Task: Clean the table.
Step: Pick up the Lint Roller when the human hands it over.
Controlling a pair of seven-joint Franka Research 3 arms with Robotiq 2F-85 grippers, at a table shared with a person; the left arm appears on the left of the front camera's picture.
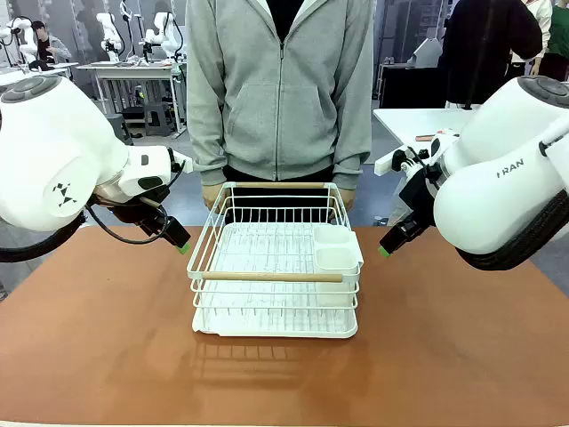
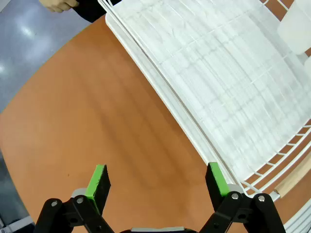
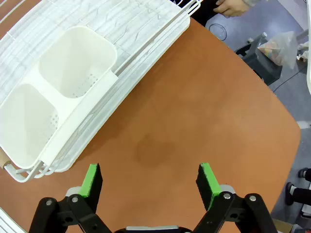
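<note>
The reddish-brown table (image 1: 98, 347) carries a white wire dish rack (image 1: 276, 267) at its middle, with two wooden handles and a white two-cup caddy (image 1: 336, 247) on its right side. My left gripper (image 1: 183, 246) hovers above the table just left of the rack, open, nothing between its green pads (image 2: 98, 180). My right gripper (image 1: 384, 250) hangs right of the rack, also open and empty, pads (image 3: 208, 178) apart over bare table (image 3: 194, 116). The rack's rim (image 2: 165, 92) runs diagonally past the left gripper (image 2: 158, 183); the caddy (image 3: 63, 87) lies left of the right gripper (image 3: 149, 180).
A person in a grey zip hoodie (image 1: 280, 89) stands at the far edge behind the rack, hands (image 1: 347, 196) near its back rim. The table edge drops to grey floor (image 2: 29, 43). A white-topped table (image 1: 413, 120) stands at the back right.
</note>
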